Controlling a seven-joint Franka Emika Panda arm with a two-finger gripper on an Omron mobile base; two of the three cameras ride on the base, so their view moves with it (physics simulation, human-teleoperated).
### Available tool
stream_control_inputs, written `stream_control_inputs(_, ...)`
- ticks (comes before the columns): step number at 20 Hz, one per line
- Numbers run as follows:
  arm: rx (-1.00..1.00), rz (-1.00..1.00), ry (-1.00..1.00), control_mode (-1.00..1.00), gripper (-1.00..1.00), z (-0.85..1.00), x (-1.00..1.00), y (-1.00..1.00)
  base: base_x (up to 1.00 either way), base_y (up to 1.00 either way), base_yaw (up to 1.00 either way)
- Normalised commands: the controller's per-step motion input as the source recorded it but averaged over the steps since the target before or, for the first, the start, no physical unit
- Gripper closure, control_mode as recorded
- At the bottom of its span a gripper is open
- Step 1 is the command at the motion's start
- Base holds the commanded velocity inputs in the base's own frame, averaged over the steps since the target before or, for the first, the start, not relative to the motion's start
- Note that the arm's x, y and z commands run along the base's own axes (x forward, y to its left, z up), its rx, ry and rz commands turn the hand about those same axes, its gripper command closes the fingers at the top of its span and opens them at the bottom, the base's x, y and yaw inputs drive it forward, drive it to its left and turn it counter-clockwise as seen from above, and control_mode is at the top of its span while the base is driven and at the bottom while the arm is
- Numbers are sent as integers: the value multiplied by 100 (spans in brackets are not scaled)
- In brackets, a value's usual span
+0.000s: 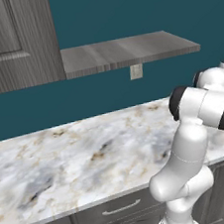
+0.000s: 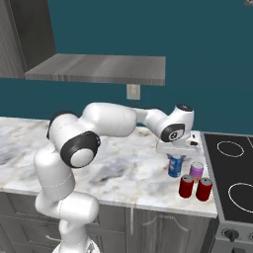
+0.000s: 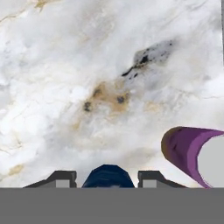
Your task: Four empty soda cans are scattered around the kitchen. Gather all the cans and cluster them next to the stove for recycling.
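Marble counter [image 2: 123, 173] beside the stove [image 2: 232, 168] carries your cluster. Your end effector [image 3: 108, 178] pinches the blue can [image 2: 175, 165] between its fingertips, low by the counter. Just beside it stands the purple can [image 3: 188, 151], then two red cans [image 2: 187, 186] nearer the counter's front edge. Expect a light, thin-walled, slick can; grip mid-body gently.

We find no readable text, brand, number or sign anywhere: the blue can [image 2: 175, 165], the purple can [image 2: 196, 170] and the two red cans [image 2: 186, 186] on the marble tabletop [image 2: 123, 168] carry no legible lettering.
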Motion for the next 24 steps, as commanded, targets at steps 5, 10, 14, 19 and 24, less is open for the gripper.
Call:
stream_control_inputs(5,0,0,-4,-100,100,-25,11,0,0,0,0)
stream_control_inputs(10,0,0,-1,-100,100,-9,5,0,0,0,0)
stream_control_inputs(14,0,0,0,-100,100,-8,17,-15,0,0,0)
stream_control_inputs(19,0,0,-1,-100,100,-13,18,-30,0,0,0)
stream_control_inputs(24,0,0,0,-100,-100,-2,3,-8,0,0,0)
